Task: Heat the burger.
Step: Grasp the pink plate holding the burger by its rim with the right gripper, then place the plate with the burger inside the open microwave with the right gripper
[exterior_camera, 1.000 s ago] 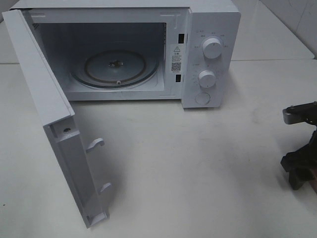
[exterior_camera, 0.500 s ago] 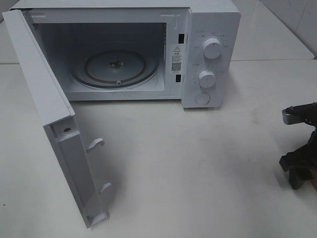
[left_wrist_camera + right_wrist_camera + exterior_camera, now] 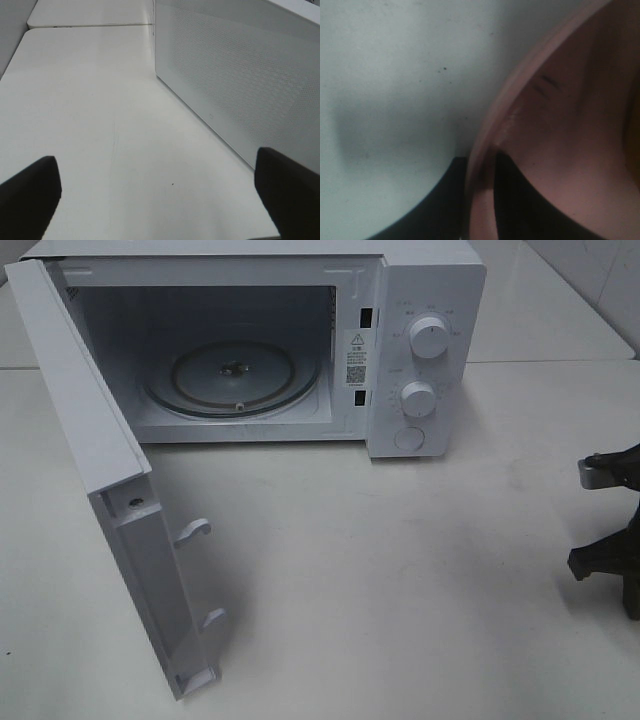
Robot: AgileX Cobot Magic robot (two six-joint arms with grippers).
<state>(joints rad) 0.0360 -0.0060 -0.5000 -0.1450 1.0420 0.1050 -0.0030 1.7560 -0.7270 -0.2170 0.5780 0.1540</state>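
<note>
My right gripper (image 3: pixel 480 172) pinches the rim of the pink plate (image 3: pixel 560 115), well right of the open microwave (image 3: pixel 420 300). I cannot clearly see the burger; presumably it rides on the plate. My left gripper (image 3: pixel 157 187) is spread wide, left of the microwave.

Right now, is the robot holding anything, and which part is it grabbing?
The right gripper pinches the pink plate by its rim, one finger inside, one outside. The left gripper is open and holds nothing.

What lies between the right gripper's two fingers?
The rim of the pink plate; the right gripper has a dark finger close on each side, shown in the right wrist view.
</note>
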